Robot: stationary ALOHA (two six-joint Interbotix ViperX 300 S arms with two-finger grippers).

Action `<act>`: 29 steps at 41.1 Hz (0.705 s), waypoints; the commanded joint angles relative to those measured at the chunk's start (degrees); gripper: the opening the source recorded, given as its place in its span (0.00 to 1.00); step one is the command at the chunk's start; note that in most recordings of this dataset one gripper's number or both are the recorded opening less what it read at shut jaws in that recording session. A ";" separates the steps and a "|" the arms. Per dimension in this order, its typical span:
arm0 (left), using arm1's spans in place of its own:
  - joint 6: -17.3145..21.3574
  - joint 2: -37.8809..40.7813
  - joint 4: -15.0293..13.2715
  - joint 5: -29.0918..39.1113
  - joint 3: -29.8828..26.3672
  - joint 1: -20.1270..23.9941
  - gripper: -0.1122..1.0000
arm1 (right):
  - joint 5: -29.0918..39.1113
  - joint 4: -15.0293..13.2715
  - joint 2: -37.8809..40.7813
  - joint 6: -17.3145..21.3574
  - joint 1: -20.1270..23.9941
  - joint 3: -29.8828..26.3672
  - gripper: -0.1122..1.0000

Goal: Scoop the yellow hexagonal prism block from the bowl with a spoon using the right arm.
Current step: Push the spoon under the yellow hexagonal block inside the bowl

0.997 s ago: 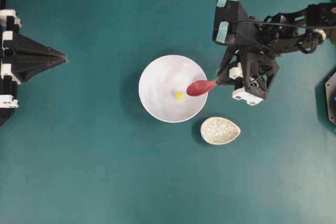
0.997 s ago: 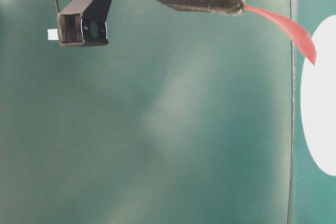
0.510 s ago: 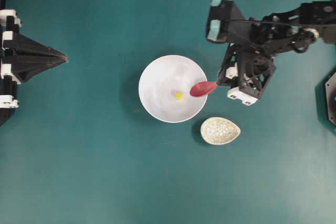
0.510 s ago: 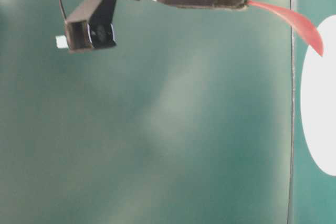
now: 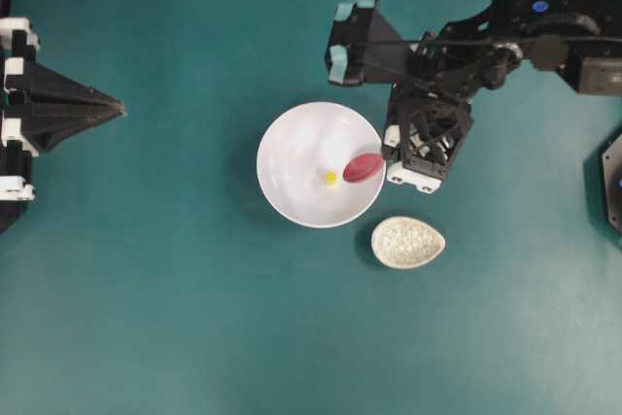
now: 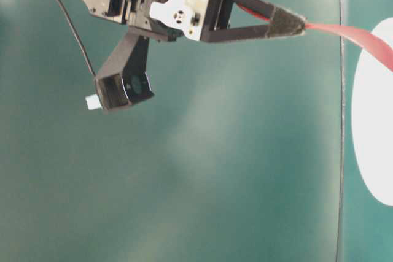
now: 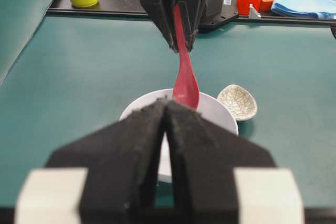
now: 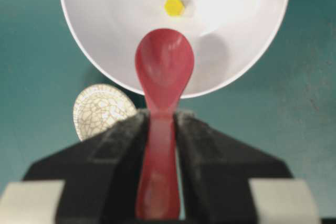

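Right claw (image 8: 163,129) clenched on the short handle of the glossy red-pink soup spoon (image 8: 164,72), scoop over the large white round bowl (image 5: 282,191). Ahead of the scoop, tiny yellow hexagonal block (image 8: 174,6) on the bowl floor, unseen from table level. Left claw (image 7: 165,109) pinched shut, holding nothing.

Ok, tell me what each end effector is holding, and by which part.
The right end effector grips the red spoon by its handle, scoop over the bowl. The left end effector is shut and holds nothing.
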 commanded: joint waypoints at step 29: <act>-0.09 0.18 0.09 -0.53 -0.62 -0.09 0.14 | -2.02 -0.26 4.83 -0.62 0.00 -2.64 0.32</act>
